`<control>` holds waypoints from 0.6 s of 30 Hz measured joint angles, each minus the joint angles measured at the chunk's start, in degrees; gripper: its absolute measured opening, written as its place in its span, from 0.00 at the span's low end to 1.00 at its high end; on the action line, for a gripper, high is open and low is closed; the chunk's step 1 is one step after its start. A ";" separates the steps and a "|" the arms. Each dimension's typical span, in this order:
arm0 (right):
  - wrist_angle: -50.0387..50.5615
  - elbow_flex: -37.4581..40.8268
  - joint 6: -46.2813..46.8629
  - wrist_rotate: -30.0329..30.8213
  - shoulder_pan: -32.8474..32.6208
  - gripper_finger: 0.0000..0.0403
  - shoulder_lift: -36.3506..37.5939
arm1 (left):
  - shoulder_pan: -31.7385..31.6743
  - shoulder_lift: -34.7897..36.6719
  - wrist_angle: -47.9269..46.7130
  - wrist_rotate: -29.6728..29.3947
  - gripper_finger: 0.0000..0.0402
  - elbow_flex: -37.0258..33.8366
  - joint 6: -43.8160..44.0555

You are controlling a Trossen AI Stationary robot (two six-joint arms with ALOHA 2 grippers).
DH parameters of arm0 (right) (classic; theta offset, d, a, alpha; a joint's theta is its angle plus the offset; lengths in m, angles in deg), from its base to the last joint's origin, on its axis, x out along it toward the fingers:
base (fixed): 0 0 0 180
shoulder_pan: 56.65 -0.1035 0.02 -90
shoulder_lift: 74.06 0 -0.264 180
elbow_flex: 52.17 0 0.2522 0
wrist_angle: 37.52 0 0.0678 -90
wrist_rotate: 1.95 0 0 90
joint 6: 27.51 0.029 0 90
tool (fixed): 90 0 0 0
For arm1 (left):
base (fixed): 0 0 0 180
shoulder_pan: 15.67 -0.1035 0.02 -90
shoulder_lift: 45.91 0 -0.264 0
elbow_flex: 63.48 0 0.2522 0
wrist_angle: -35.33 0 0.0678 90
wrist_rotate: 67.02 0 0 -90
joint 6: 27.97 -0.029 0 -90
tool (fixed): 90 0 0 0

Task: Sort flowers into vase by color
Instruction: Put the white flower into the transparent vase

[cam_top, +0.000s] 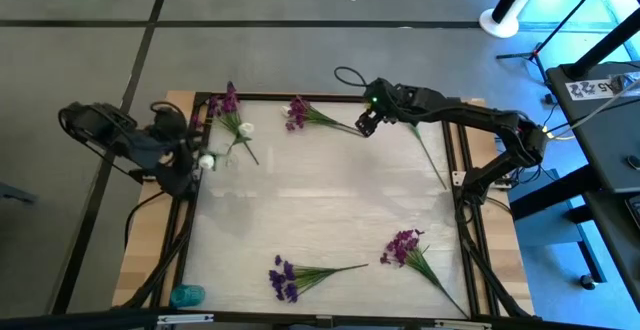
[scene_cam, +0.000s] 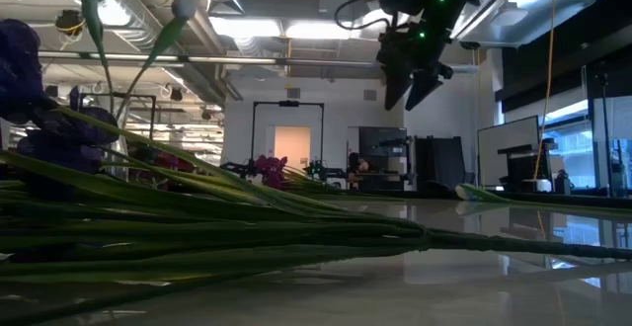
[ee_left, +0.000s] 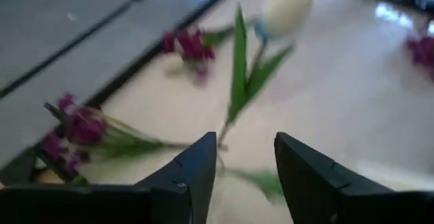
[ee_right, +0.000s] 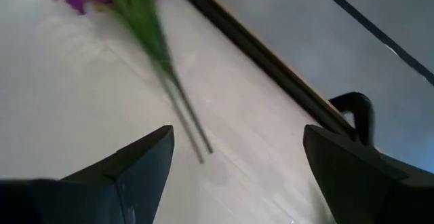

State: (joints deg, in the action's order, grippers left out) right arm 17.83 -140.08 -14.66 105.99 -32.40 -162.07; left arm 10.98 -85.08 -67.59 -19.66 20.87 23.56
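My left gripper (cam_top: 196, 158) (ee_left: 247, 163) hovers over the table's far left corner with its fingers apart. A white-bud flower (ee_left: 271, 34) (cam_top: 207, 160) stands out from between the fingers, its bud up in the low view (scene_cam: 185, 5). A second white bud (cam_top: 245, 128) is just beyond it. Purple flowers lie at the far left (cam_top: 226, 102), the far middle (cam_top: 297, 112), the near middle (cam_top: 283, 278) and the near right (cam_top: 403, 245). My right gripper (cam_top: 366, 124) (ee_right: 237, 163) hangs open above the stem end (ee_right: 196, 149) of the far-middle purple flower. I cannot make out a vase. My left gripper's fingers stand wider apart than the thin stem. The lower stem end (ee_left: 220, 142) of the white-bud flower lies right beside one finger (ee_left: 196, 166). I cannot tell whether they touch.
A pale-bud flower lies by the right frame rail. A small teal object (cam_top: 186, 295) sits at the table's near left corner. A dark frame (cam_top: 330, 97) borders the white tabletop, and the middle of the top (cam_top: 330, 200) carries no flowers.
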 joint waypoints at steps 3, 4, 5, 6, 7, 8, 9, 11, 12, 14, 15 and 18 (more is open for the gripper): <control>0.04 0.00 -0.35 1.36 -2.19 0.81 0.00 | 0.00 -0.08 0.03 -4.78 0.39 2.51 -0.83; 0.04 0.00 -0.76 2.64 -2.96 0.81 0.00 | 0.00 -0.05 0.03 -6.56 0.39 3.30 -0.87; 0.04 0.00 -1.14 3.97 -3.71 0.81 0.00 | 0.00 -0.05 0.03 -8.42 0.39 4.10 -0.92; 0.08 0.00 -1.34 5.24 -4.34 0.81 0.00 | 0.00 -0.05 0.03 -10.37 0.39 4.88 -1.08; 0.20 0.00 -1.40 6.17 -4.81 0.81 0.00 | 0.00 -0.05 0.12 -12.00 0.38 5.59 -1.11; 0.39 0.00 -1.40 6.68 -4.93 0.81 0.00 | 0.00 -0.05 0.38 -13.41 0.38 6.24 -1.17; 0.61 0.00 -1.46 6.74 -4.86 0.81 0.00 | -0.02 -0.03 1.28 -14.50 0.38 6.71 -2.01; 1.39 0.00 -1.83 6.95 -3.93 0.81 0.00 | -0.02 -0.03 5.20 -15.58 0.37 7.31 -5.65; 1.85 0.00 -2.57 6.93 -2.96 0.81 0.00 | -0.02 -0.03 8.28 -15.81 0.36 7.36 -8.25; 2.85 0.00 -2.79 6.44 -0.04 0.81 0.00 | -0.02 -0.04 14.74 -15.78 0.35 7.36 -13.82; 3.28 0.02 -2.79 5.85 1.89 0.81 0.00 | -0.02 -0.10 17.78 -15.44 0.34 7.36 -16.37; 2.49 1.80 -2.16 2.37 8.64 0.81 0.07 | 0.00 -0.16 25.67 -14.38 0.32 6.26 -22.86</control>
State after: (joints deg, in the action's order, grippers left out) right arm 20.32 -138.28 -16.82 108.36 -23.76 -162.00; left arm 10.98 -85.24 -41.92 -34.03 27.14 0.70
